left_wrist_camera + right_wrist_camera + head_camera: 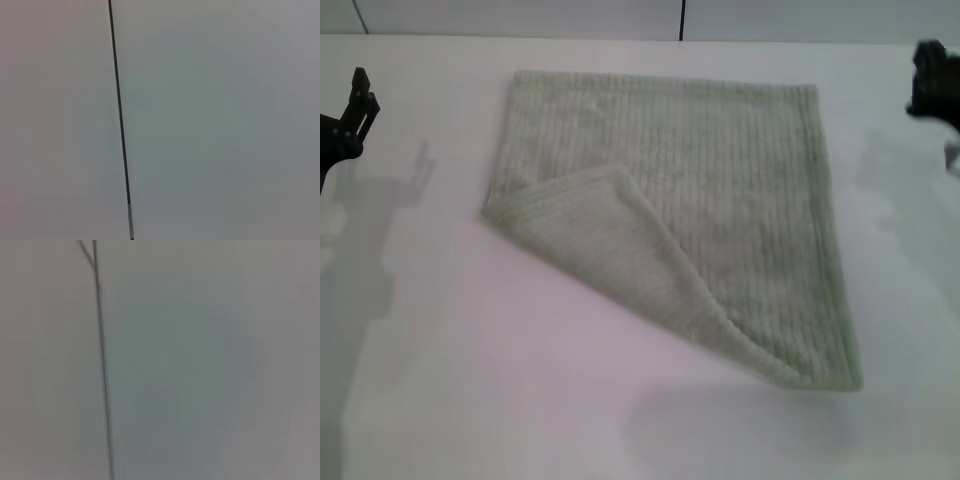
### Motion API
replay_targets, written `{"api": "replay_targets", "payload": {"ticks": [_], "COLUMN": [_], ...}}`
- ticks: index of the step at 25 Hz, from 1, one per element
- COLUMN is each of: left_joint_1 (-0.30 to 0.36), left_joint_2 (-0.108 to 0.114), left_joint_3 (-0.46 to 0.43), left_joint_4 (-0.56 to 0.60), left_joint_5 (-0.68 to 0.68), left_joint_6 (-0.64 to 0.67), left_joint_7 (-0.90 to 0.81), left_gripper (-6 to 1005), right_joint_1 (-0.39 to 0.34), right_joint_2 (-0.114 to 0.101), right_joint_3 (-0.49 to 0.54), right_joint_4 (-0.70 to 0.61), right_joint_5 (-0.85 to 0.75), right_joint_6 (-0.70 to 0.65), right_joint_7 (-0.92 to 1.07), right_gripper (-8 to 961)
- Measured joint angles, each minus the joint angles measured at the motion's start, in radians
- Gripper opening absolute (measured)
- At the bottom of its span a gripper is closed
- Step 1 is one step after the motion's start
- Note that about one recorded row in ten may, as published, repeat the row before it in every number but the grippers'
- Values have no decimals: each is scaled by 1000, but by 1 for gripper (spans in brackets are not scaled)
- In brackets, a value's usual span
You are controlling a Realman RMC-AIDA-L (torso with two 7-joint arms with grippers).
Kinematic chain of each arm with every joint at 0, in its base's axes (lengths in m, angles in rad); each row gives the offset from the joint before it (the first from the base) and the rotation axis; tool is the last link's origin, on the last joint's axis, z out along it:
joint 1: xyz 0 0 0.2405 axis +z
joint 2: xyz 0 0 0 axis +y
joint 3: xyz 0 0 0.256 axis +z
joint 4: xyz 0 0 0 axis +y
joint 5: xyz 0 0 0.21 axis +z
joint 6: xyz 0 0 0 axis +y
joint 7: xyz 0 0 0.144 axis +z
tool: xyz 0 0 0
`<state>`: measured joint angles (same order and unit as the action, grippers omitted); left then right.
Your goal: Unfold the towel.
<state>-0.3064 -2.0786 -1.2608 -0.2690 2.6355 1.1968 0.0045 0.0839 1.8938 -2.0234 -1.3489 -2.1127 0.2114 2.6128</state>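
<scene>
The towel [720,190] is a pale sage-green ribbed cloth lying flat on the white table [470,380] in the head view. Its near-left corner is folded over diagonally, so a triangular flap [620,260] lies on top and shows the underside. My left gripper [350,115] hangs at the far left edge, well clear of the towel. My right gripper [935,85] is at the far right edge, also clear of it. Neither holds anything. Both wrist views show only a pale wall with a dark seam.
The table's far edge meets a pale wall with a dark vertical seam [681,20]. The seam also shows in the left wrist view [119,115] and the right wrist view [101,365]. Arm shadows fall on the table at left.
</scene>
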Motion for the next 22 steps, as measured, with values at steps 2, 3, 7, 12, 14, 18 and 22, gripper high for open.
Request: {"api": "replay_targets", "payload": {"ticks": [2, 3, 7, 12, 14, 18, 22], "left_joint_1": [0, 0, 0, -5, -5, -10, -14], "left_joint_2": [0, 0, 0, 0, 0, 0, 0], "left_joint_3": [1, 1, 10, 19, 22, 31, 36], "left_joint_4": [0, 0, -1, -3, -5, -6, -6], "left_joint_5": [0, 0, 0, 0, 0, 0, 0], "left_joint_6": [-6, -6, -15, -25, -27, -28, -30], "left_joint_7": [-1, -1, -2, -3, -3, -3, -3], "left_gripper": [850, 850, 850, 850, 849, 849, 849], "right_joint_1": [23, 23, 244, 432, 474, 584, 644], "right_joint_2": [101, 101, 170, 138, 133, 109, 99], "right_joint_3": [301, 301, 739, 854, 875, 905, 904], "right_joint_4": [-110, -110, -95, 59, 100, 222, 305], "right_joint_5": [-17, -17, -205, -367, -393, -443, -457], "right_joint_6": [-441, -441, -1088, -1289, -1313, -1366, -1377], "right_joint_7": [-116, -116, -58, 39, 40, 40, 12], "right_gripper": [161, 120, -2, -1, -1, -1, -1]}}
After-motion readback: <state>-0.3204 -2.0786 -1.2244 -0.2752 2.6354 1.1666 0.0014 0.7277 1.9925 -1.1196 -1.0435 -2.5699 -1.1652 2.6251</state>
